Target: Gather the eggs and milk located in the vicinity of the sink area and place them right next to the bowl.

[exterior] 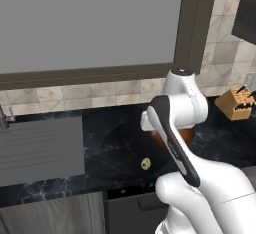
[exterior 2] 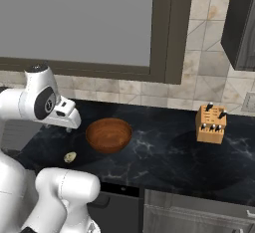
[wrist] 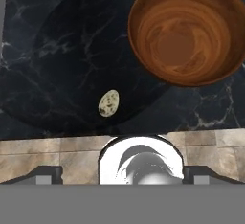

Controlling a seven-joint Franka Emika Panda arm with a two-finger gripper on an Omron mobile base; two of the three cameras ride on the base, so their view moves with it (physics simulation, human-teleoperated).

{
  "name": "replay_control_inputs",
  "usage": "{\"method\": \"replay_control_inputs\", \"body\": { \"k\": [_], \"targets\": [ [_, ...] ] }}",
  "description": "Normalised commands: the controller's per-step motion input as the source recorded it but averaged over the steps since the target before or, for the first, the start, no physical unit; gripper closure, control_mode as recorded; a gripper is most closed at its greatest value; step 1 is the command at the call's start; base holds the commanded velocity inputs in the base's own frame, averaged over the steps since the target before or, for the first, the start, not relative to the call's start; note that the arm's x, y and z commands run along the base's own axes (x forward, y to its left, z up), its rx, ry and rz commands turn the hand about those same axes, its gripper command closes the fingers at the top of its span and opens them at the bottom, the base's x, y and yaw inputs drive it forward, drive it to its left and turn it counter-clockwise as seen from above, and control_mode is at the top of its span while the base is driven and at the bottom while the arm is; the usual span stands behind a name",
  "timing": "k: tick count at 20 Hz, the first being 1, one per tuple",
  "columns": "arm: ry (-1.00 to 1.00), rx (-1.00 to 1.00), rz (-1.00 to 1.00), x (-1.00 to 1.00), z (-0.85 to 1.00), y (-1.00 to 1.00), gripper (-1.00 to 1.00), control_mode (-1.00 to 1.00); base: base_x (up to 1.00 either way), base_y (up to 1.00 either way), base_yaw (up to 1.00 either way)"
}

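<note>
The egg (wrist: pixel 108 103) lies on the counter (exterior 2: pixel 164 147) near its front edge, a short way from the bowl (wrist: pixel 186 31), still to be set close as the task wants. The pincer stands wide, holding nothing. Milk remains to fetch.

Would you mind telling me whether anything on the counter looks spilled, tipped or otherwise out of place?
Nothing stands out. The bowl sits upright and empty on the dark counter, a speckled egg lies intact a short way from it, and the knife block stands upright.
</note>
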Motion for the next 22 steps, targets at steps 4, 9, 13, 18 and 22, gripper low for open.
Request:
{"method": "replay_control_inputs", "body": {
  "k": [4, 9, 13, 18, 22],
  "targets": [
    [0.04, 0.00, -0.12, -0.14, -0.39, 0.06, -1.00, -1.00, 0.00, 0.00, 0.00],
    [0.02, 0.00, -0.08, 0.03, -0.42, 0.08, -1.00, -1.00, 0.00, 0.00, 0.00],
    [0.00, 0.00, -0.04, 0.18, -0.38, 0.14, -1.00, -1.00, 0.00, 0.00, 0.00],
    [0.00, 0.00, 0.00, 0.27, -0.28, 0.07, -1.00, -1.00, 0.00, 0.00, 0.00],
    [0.02, 0.00, 0.00, 0.32, -0.31, 0.00, -1.00, -1.00, 0.00, 0.00, 0.00]
  ]
}}
